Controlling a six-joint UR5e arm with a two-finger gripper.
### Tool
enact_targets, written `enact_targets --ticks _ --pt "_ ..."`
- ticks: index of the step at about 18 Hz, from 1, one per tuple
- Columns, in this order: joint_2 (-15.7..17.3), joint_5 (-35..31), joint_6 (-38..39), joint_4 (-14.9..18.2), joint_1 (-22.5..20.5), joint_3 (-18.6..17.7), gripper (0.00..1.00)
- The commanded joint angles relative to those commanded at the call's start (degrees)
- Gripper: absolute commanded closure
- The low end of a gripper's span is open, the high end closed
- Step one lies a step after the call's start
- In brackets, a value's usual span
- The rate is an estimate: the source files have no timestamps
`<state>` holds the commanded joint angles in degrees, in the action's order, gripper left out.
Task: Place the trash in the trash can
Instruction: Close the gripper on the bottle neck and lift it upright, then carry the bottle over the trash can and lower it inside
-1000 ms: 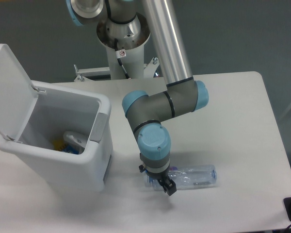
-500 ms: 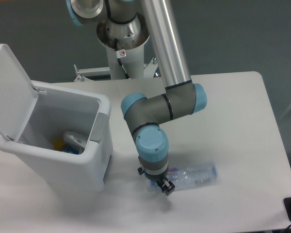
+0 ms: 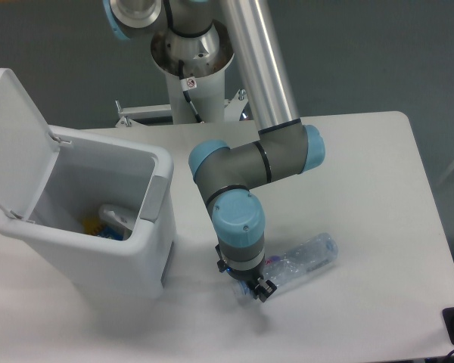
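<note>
The bottle point(image 3: 304, 259) has just swung: a second ago it lay almost level across the desk point(image 3: 363, 181), and now its far end, near the desk's right side, has risen in the picture so that it lies on a clear slant. Its near end has stayed at the claw point(image 3: 253, 287), which itself has barely shifted. That pivoting about the claw suggests the bottle is caught and beginning to come away with the arm, which is what the task needs before any carry to the trash can point(image 3: 155, 198).

The claw appears clenched on the bottle's near end, though the wrist above hides the fingertips, so the grip cannot be seen outright.

The bottle's long axis now runs from lower left, at the claw, to upper right. The end away from the claw points toward the desk's right edge, away from the trash can. Whether it has left the desk is hard to say.

The trash can stands at the left, lid flipped up and mouth open, with some items already inside. It is well apart from the bottle.
</note>
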<state>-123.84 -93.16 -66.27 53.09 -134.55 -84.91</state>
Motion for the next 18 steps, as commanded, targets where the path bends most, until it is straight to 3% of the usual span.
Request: enact_targets --ticks 8,15,18 --pt "0.79 10.35 4.04 0.09 -4.4 7.11 0.72" --pt "3.95 18.8 8.86 0.18 -7.3 8.09 0.72" --pt "4.92 24.33 12.73 0.18 -8.7 10.19 0.72"
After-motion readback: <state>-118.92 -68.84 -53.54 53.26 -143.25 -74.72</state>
